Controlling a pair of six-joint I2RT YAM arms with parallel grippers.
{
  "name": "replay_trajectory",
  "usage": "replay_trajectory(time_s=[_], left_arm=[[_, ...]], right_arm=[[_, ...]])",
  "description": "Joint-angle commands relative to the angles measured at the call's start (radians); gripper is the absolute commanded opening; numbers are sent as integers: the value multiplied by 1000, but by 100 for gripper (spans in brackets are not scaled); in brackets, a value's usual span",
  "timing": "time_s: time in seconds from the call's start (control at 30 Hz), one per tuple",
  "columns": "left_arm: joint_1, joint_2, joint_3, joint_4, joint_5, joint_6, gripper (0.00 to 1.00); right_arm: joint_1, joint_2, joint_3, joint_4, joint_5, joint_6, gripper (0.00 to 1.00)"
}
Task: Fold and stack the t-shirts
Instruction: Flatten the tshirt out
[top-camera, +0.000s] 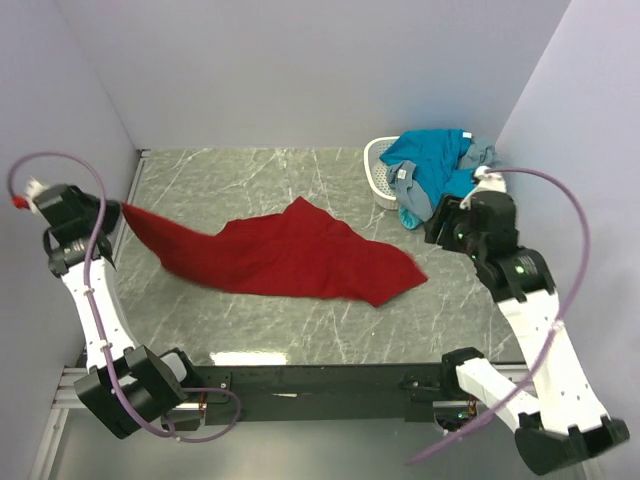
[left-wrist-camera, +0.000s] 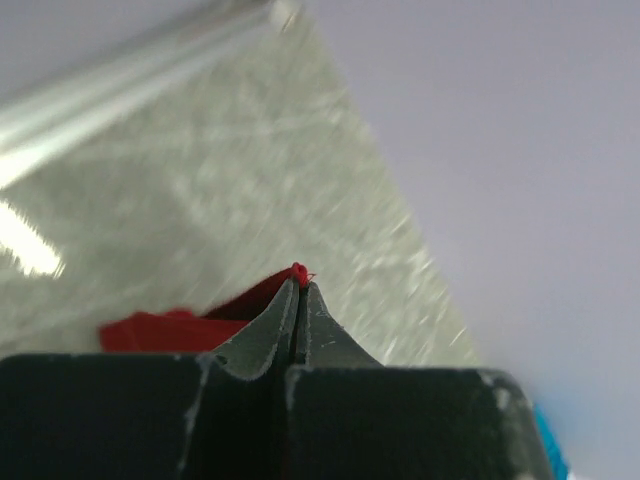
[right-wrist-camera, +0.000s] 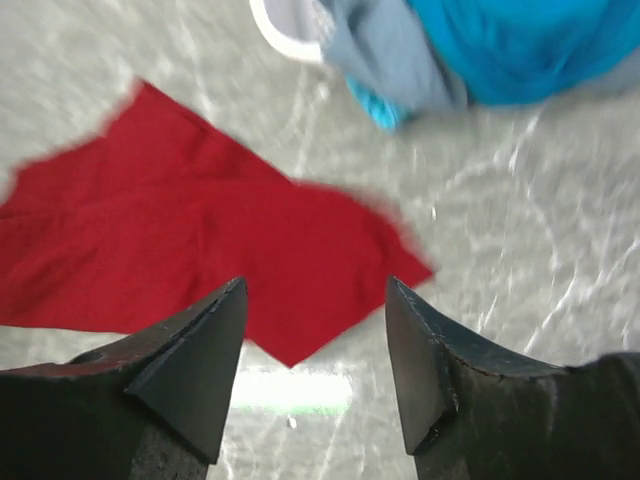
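Fingers of my left gripper pinch a corner of the red t-shirt, stretched toward nine o'clock; my right gripper, spread empty, should take the three o'clock corner and tension evenly. Teal and grey t-shirts wait at two o'clock.

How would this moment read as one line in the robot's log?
left gripper: shut on red shirt corner | right gripper: open, empty | blue and grey shirts: piled over basket

White perforated basket at far right of grey marbled table; pale walls around.
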Motion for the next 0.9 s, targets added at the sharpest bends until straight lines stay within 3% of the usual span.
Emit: replay_trajectory(time_s=[0.0,0.13,0.4,0.67,0.87], left_arm=[[0,-45,-106,-1,88,70,0],[2,-93,-192,-28,85,115,0],[0,-139,-286,-50,97,116,0],[-4,-168,-378,-73,33,93,1],[-9,-185,-398,-91,34,124,1]], right_arm=[[-6,41,-35,40,24,32,64],[11,161,-39,155,-93,-5,64],[146,545,63,328,-208,-50,64],[226,930,305,338,-250,-93,61],[252,1092,406,319,-237,-81,61]])
